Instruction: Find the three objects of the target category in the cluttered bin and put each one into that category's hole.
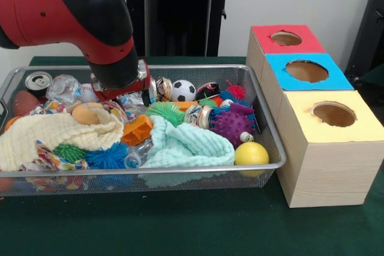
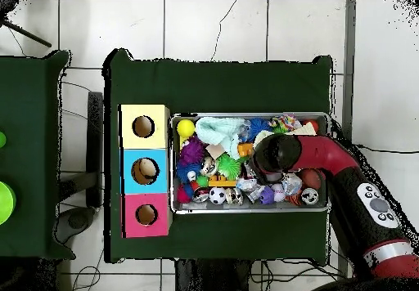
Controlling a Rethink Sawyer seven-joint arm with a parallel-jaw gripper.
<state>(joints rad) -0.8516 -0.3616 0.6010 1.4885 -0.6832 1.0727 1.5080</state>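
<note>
Even, bright indoor light throughout. Soft glare sits on the arm's (image 1: 90,16) black shell; a faint shadow falls just beside the boxes (image 1: 324,148). Front view slightly soft.

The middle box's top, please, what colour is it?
Blue: the middle box has a blue top with a round hole, clearest in the front view.

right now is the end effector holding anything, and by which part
Cannot be told: the end effector is down among the clutter in the bin, and the arm hides its tips.

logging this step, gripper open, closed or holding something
Gripper: cannot be told; it is down in the bin, its end hidden among the toys.
</note>
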